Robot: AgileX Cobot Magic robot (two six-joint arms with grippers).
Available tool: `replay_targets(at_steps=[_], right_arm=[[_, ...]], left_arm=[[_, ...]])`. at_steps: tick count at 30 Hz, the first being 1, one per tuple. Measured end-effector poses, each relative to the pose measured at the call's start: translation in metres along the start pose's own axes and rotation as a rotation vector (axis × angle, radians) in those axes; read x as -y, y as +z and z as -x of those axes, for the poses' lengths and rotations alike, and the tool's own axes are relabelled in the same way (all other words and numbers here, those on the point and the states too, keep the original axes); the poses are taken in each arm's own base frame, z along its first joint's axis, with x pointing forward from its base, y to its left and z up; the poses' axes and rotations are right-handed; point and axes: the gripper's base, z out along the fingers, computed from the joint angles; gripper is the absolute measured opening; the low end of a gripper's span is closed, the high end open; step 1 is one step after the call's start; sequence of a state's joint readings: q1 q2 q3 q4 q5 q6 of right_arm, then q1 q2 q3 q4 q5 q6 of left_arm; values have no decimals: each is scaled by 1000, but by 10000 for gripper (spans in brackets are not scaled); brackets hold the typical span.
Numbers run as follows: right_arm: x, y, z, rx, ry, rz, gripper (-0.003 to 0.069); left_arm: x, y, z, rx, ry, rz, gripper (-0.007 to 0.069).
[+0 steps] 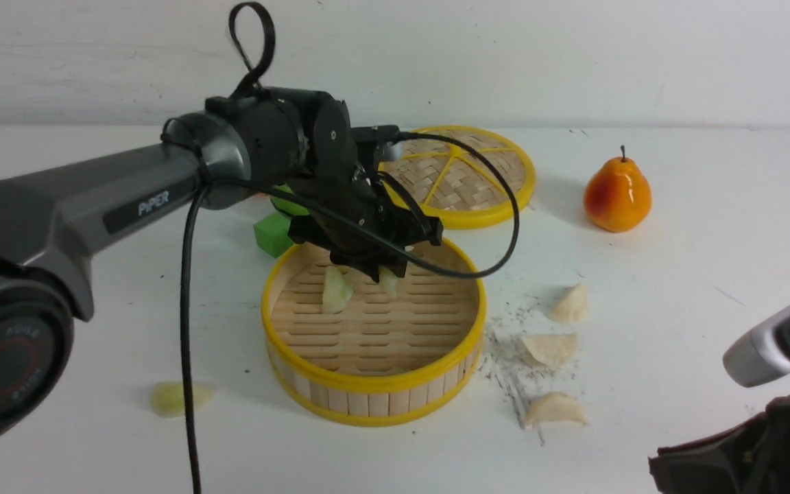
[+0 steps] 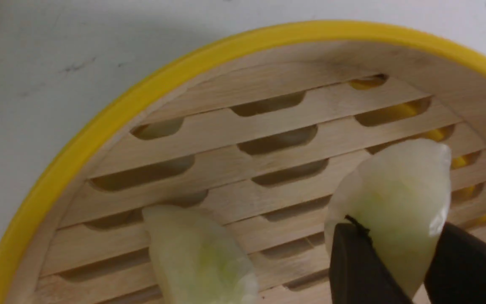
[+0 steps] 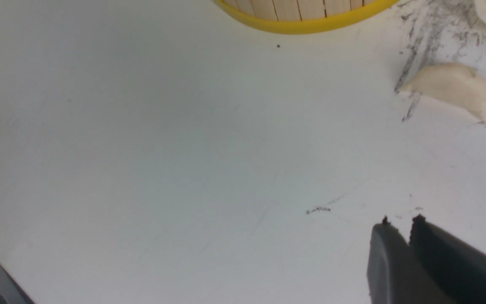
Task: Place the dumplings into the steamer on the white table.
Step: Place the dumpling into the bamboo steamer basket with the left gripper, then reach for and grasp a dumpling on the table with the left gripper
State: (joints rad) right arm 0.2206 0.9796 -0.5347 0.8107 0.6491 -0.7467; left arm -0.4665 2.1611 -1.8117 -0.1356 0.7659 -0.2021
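Left hand (image 2: 390, 236) clamped on green dumpling (image 2: 395, 190), low over steamer (image 1: 367, 384) floor, far side; placed for release beside second dumpling (image 1: 335, 289). Right hand (image 3: 401, 221) all but together, empty, over bench (image 3: 141, 169), near right.

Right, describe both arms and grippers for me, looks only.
The left arm is a dark grey tube with a white PiPER mark, a black wrist housing and a black cable looping along it; a red ring marks its elbow joint. The left gripper has black tapered fingers. The right arm shows a silver-grey rounded link; the right gripper has dark grey fingers.
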Motion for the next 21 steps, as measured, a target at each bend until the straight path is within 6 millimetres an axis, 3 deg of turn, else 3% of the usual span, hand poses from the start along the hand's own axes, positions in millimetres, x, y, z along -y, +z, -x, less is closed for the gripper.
replay_targets(at_steps=[5, 8, 11, 14, 15, 16, 17, 19, 21], right_arm=[[0, 0, 0, 0, 0, 0, 76], [0, 0, 0, 2, 3, 2, 79], [0, 0, 0, 3, 7, 5, 80], [0, 0, 0, 3, 7, 5, 83], [0, 0, 0, 3, 7, 5, 85], [0, 0, 0, 3, 7, 5, 85], [0, 0, 0, 3, 7, 5, 86], [0, 0, 0, 3, 7, 5, 90], [-1, 0, 0, 3, 9, 6, 92]], left_arm=[[-2, 9, -3, -11, 13, 32, 286], [-3, 11, -5, -21, 0, 48, 372], [-3, -1, -6, -56, 23, 60, 423], [-1, -34, -5, -80, 91, 83, 437], [0, -72, -2, -73, 154, 116, 439], [-1, -73, -3, -81, 162, 124, 439], [-2, -105, -3, -80, 222, 168, 439], [-10, -148, -6, -85, 279, 228, 439], [-27, -170, -11, -83, 258, 249, 439]])
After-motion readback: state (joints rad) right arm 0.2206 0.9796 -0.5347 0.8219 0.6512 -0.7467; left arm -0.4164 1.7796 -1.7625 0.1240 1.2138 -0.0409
